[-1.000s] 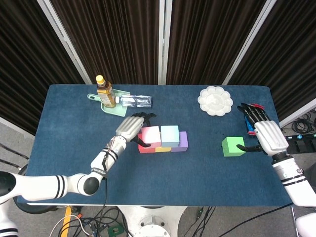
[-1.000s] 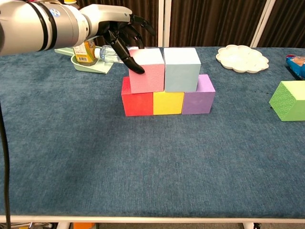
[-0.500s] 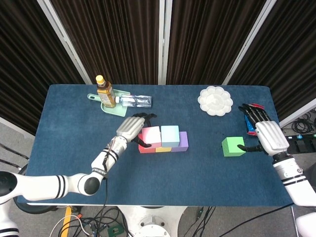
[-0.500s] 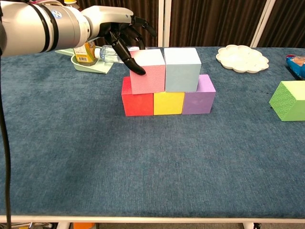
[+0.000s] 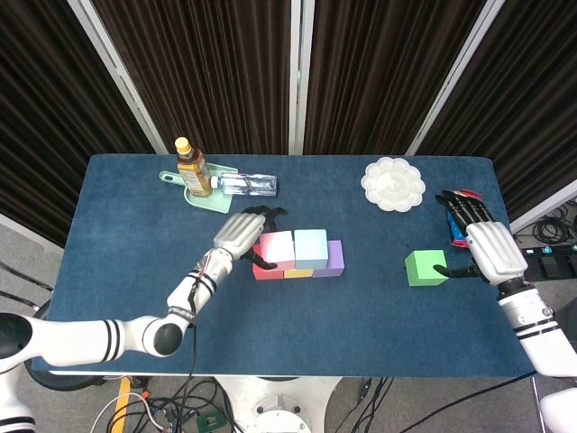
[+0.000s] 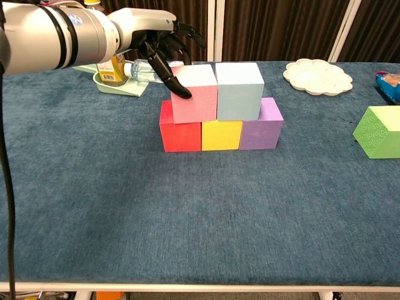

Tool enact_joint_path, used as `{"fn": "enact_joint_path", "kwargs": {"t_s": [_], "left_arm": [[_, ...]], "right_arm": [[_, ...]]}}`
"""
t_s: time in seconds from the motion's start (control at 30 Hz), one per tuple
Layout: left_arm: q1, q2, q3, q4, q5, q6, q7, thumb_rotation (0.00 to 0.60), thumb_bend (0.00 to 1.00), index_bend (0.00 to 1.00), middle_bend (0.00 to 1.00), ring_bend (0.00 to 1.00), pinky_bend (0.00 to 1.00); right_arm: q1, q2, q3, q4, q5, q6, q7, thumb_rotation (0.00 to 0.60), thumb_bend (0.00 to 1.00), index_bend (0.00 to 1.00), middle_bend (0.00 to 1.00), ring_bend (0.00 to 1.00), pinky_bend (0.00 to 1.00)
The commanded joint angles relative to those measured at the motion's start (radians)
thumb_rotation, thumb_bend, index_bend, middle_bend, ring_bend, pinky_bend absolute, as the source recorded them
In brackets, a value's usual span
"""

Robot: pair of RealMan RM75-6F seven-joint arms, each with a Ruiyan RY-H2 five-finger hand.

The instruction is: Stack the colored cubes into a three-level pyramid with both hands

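A red cube [image 6: 180, 134], a yellow cube [image 6: 220, 135] and a purple cube [image 6: 261, 128] form a row on the blue table. On top of them sit a pink cube [image 6: 195, 97] and a light blue cube [image 6: 239, 94], side by side and touching. My left hand [image 6: 159, 47] touches the pink cube, thumb on its front left face and the other fingers in the air behind it. A green cube [image 5: 425, 268] stands alone at the right. My right hand [image 5: 482, 244] is beside it with fingers spread, the thumb tip above its right side.
At the back left, a brown bottle [image 5: 192, 168] stands on a green tray [image 5: 206, 200], and a clear bottle [image 5: 245, 184] lies beside it. A white palette dish [image 5: 393, 184] is at the back right. A snack packet [image 6: 389, 84] lies near the right edge.
The pink cube has shifted slightly right, against the light blue cube, with my left hand on it. My right hand and the green cube have not moved.
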Motion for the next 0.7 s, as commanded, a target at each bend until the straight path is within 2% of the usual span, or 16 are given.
{"fn": "enact_joint_path", "kwargs": {"t_s": [0.03, 0.7], "left_arm": [[-0.001, 0.004, -0.001, -0.001, 0.002, -0.003, 0.000, 0.600, 0.02, 0.15, 0.45, 0.11, 0.15], [-0.005, -0.001, 0.001, 0.007, 0.005, -0.009, -0.010, 0.600, 0.02, 0.15, 0.45, 0.12, 0.15]], "right_arm": [[0.000, -0.001, 0.000, 0.000, 0.000, -0.001, 0.000, 0.600, 0.00, 0.00, 0.02, 0.00, 0.00], [-0.004, -0.003, -0.003, 0.011, 0.002, -0.004, 0.012, 0.600, 0.00, 0.00, 0.02, 0.00, 0.00]]}}
